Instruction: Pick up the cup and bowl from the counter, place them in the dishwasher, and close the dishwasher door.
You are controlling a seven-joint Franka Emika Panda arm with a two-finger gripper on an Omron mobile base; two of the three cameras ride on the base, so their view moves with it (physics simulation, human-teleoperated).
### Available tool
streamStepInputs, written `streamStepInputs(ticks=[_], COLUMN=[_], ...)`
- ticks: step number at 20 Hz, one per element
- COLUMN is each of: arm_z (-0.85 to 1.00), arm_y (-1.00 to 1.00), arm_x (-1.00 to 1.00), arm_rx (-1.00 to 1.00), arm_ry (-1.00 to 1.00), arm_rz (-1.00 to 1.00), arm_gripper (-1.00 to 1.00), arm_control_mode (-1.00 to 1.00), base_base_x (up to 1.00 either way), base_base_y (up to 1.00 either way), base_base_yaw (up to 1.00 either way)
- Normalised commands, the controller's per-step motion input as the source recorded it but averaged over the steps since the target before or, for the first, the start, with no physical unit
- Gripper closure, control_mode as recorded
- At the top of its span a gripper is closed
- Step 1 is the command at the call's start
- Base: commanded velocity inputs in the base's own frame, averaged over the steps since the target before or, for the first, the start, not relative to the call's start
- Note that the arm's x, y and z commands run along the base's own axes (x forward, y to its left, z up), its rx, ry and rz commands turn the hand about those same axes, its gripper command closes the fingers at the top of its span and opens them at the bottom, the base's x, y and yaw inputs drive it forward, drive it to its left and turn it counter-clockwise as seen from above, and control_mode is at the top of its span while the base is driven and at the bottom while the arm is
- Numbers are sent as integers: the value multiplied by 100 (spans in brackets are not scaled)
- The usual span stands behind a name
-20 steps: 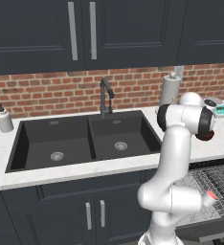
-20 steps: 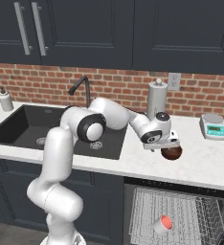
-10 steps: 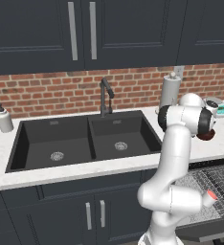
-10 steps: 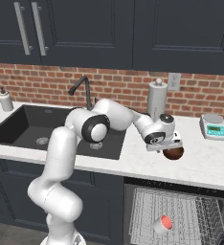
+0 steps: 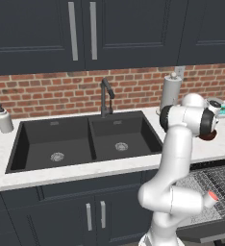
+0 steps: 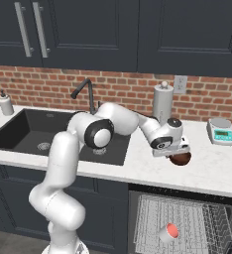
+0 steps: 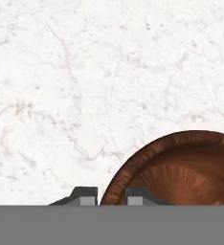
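Observation:
The dark reddish-brown bowl (image 7: 181, 177) sits on the white counter (image 7: 85, 86), and its near rim runs between my two fingertips. My gripper (image 7: 112, 195) is shut on that rim, one finger inside the bowl and one outside. From the right base view the hand hangs over the bowl (image 6: 182, 159) near the counter's (image 6: 212, 171) front edge. The bowl (image 5: 210, 137) peeks out behind the arm in the left base view. The cup (image 6: 168, 232) lies on its side in the dishwasher's pulled-out wire rack (image 6: 197, 213), red inside facing out. The cup (image 5: 212, 196) lies low in the rack.
A paper-towel roll (image 6: 162, 101) stands behind the hand by the brick wall. A white-and-teal scale (image 6: 220, 131) sits to the right. The black double sink (image 6: 33, 131) with its faucet (image 6: 86, 92) lies to the left, a soap bottle (image 6: 6, 103) beyond it.
The fingers have drawn together from wide open onto the bowl's rim. The arm and bowl have hardly shifted.

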Motion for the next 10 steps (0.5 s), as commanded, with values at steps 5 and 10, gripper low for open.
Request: streamStepInputs(ticks=[5,10], arm_z=[0,0], arm_y=[23,12], arm_x=[-91,-100], arm_rx=[1,-1], arm_ry=[-20,-41], arm_rz=[5,-1], arm_gripper=[100,100], arm_control_mode=[-100,-100], base_base_x=[0,0], base_base_y=[0,0], base_base_yaw=[0,0])
